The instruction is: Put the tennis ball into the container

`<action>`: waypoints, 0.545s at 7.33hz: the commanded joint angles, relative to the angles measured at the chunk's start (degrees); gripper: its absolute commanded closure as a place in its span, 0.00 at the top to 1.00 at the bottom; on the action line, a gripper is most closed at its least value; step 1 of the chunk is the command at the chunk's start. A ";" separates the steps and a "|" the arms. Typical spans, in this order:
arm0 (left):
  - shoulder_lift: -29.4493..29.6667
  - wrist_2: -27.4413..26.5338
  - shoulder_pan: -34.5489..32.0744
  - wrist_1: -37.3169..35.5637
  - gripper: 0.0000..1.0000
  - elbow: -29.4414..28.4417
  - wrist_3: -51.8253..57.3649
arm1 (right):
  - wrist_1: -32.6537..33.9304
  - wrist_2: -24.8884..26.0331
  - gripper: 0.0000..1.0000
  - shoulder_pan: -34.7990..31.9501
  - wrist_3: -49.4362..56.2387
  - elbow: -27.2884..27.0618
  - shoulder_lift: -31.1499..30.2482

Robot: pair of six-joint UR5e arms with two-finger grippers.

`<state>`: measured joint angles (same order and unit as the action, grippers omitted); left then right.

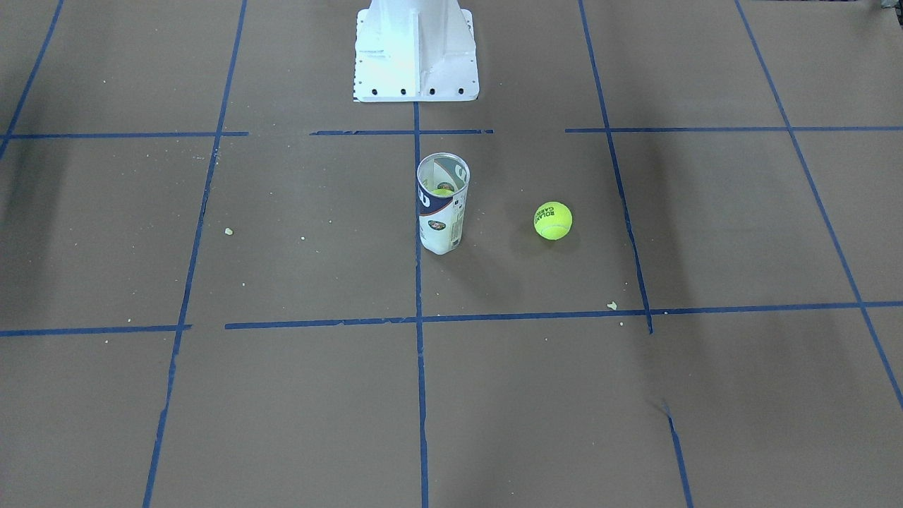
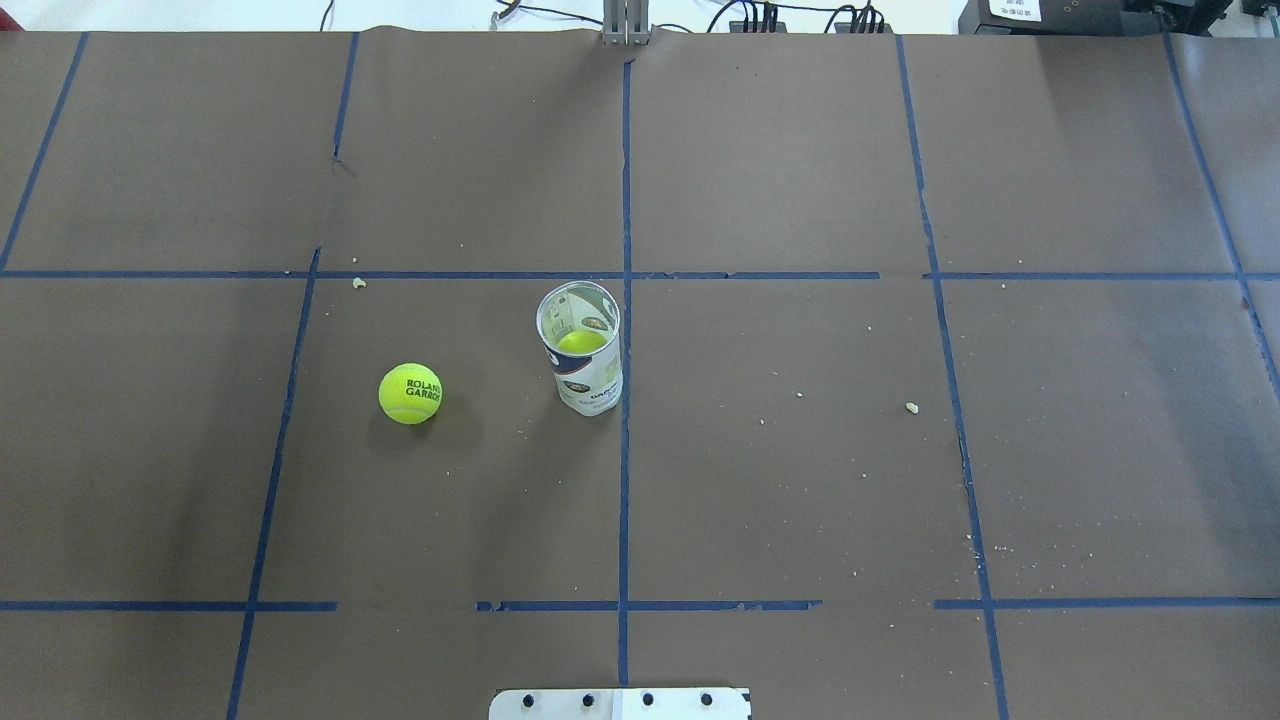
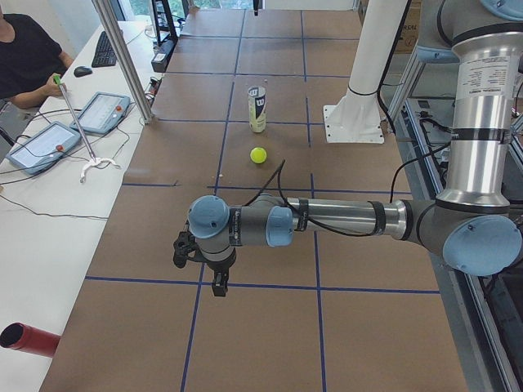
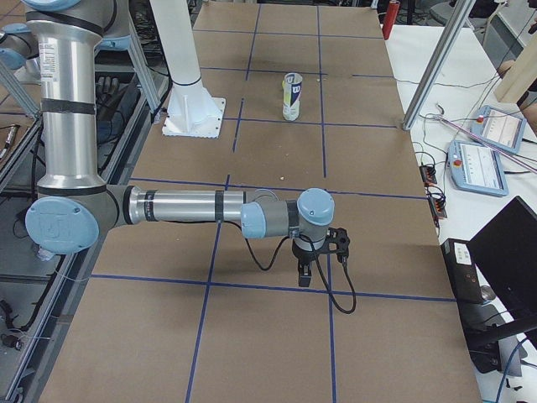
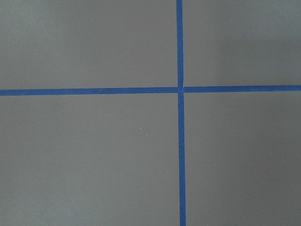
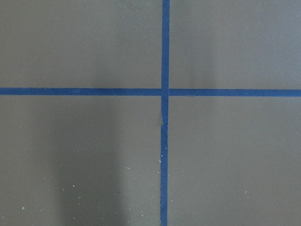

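The tennis ball (image 2: 410, 393) sits loose on the brown paper, left of centre in the overhead view, with the black "Roland Garros" print facing up. The tennis-ball can (image 2: 585, 350) stands upright and open-topped near it, to its right in that view, right against the central blue tape line (image 2: 624, 480). There's a clear gap between the two. Something yellow-green shows inside the can, which looks like another ball (image 2: 581, 342) already in there.

Neither arm is anywhere near it. The left gripper (image 3: 217, 282) hangs well above the table in the lower left of the left side view, well apart from the ball. The right gripper (image 4: 304, 274) does the same at lower centre of the right side view. Can't tell from these side views whether either one is spread or closed, and both wrist cams show only paper and tape crossings.

So I'd say this is the very start — nothing grasped yet. The ball is on the left arm's side, so the next move is probably the left gripper reaching over, wide enough for the ball and coming down centred so it doesn't roll off.
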<state>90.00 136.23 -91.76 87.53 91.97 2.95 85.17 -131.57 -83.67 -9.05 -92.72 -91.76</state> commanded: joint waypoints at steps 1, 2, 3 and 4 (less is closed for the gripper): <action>0.61 0.00 0.09 0.09 1.00 0.05 -0.31 | 0.00 0.00 1.00 0.00 0.00 0.00 0.00; 1.14 0.00 0.18 0.09 1.00 0.48 -0.22 | 0.00 0.00 1.00 0.00 0.00 0.00 0.00; 1.75 0.17 0.18 0.01 1.00 2.40 -0.14 | 0.00 0.00 1.00 0.00 0.00 0.00 0.00; 2.37 2.26 0.18 0.09 1.00 4.77 -0.31 | 0.00 0.00 1.00 0.00 0.00 0.00 0.00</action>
<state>91.60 136.82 -91.61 87.59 94.21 2.75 85.17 -131.57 -83.67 -9.05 -92.72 -91.76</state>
